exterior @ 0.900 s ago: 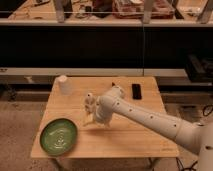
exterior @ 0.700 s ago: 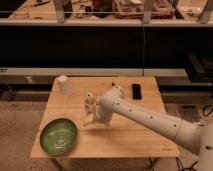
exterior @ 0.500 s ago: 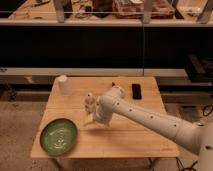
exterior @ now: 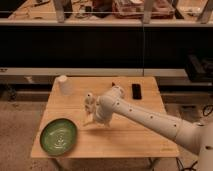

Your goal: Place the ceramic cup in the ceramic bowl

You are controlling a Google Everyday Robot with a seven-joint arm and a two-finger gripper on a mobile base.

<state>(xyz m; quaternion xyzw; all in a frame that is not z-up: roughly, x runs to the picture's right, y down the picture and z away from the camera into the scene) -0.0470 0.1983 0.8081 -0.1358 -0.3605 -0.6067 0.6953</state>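
The white ceramic cup (exterior: 63,84) stands upside down at the back left corner of the wooden table (exterior: 130,137). The green ceramic bowl (exterior: 58,136), wide and shallow with paler rings, sits at the front left corner and has nothing in it. My white arm reaches in from the lower right. My gripper (exterior: 90,112) hangs over the middle left of the table, to the right of the cup and nearer the front, and above and right of the bowl. It touches neither.
A flat black object (exterior: 136,91) lies at the back right of the table. A small red thing (exterior: 114,84) lies near the back edge. Dark shelving with a pale ledge (exterior: 100,71) runs behind the table.
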